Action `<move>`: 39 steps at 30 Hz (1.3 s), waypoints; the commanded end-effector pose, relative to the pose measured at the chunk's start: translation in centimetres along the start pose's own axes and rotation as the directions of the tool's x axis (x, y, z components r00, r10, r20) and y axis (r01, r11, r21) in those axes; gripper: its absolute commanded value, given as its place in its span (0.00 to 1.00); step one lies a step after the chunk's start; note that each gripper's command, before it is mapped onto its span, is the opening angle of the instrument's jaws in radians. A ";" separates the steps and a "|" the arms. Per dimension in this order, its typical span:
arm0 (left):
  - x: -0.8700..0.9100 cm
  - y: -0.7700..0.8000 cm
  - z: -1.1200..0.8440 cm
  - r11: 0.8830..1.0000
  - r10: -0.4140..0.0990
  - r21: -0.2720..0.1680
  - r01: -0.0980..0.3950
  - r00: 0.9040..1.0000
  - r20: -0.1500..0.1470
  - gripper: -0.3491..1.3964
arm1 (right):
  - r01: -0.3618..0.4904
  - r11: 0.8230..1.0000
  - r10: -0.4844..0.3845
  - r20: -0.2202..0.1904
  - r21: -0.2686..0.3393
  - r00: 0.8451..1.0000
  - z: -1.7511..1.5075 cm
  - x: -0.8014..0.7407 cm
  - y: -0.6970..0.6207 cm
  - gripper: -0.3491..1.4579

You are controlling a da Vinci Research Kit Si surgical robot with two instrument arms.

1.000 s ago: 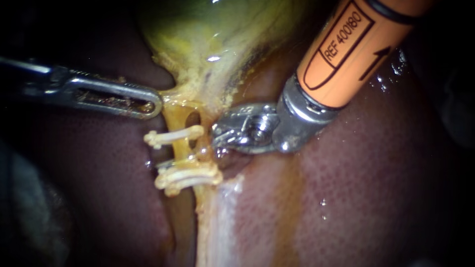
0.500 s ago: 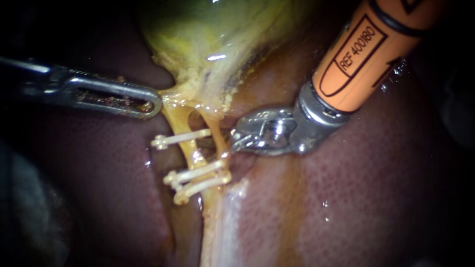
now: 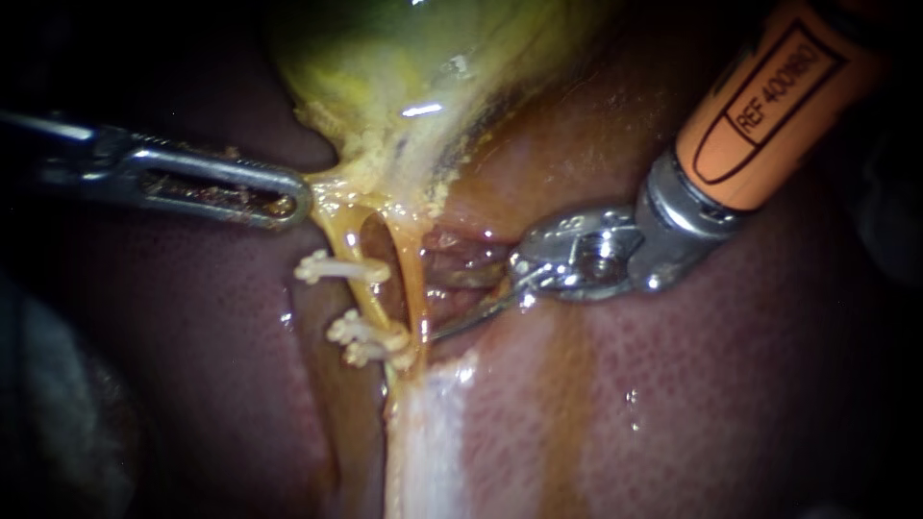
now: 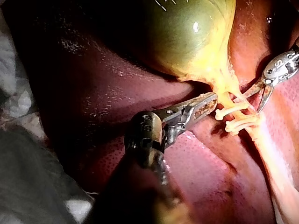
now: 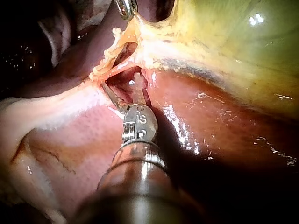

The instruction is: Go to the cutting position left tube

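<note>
Two yellow tubes run down from the gallbladder (image 3: 423, 67). The left tube (image 3: 354, 264) carries one white clip (image 3: 332, 270) above and two clips (image 3: 370, 338) below. The right tube (image 3: 413, 284) is bare. My left instrument (image 3: 293, 199) comes in from the left, its jaws shut on the tissue at the gallbladder's neck (image 4: 219, 91). My right instrument (image 3: 440, 306), with an orange shaft, has two thin blades standing open just right of the right tube. Their tips are close to that tube and apart from the left tube. The right wrist view shows the open blades (image 5: 126, 89) on the near side of the right tube, outside the gap between the tubes.
Dark red liver (image 3: 673, 384) lies all around. A pale band of tissue (image 3: 423, 432) runs down from the tubes. Raw reddish tissue (image 3: 457, 255) shows behind the right tube, under the blades.
My right instrument has drawn back to the right, away from the tubes, and its blades now show open. The tubes have swung apart and the clips have shifted. My left instrument holds still.
</note>
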 end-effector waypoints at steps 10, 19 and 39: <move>0.00 0.00 -0.01 1.000 0.000 -0.001 0.000 1.000 0.000 0.00 | -0.006 1.000 0.006 -0.014 -0.009 1.000 -0.34 0.11 -0.05 0.67; 0.00 0.00 -0.01 1.000 0.000 -0.001 0.000 1.000 0.000 0.00 | -0.007 0.999 0.010 -0.054 0.048 0.998 -0.26 0.20 -0.29 0.82; 0.00 0.00 -0.01 1.000 0.000 -0.001 0.000 1.000 0.000 0.00 | -0.074 0.991 0.082 -0.064 0.115 0.995 0.08 0.28 -0.34 0.87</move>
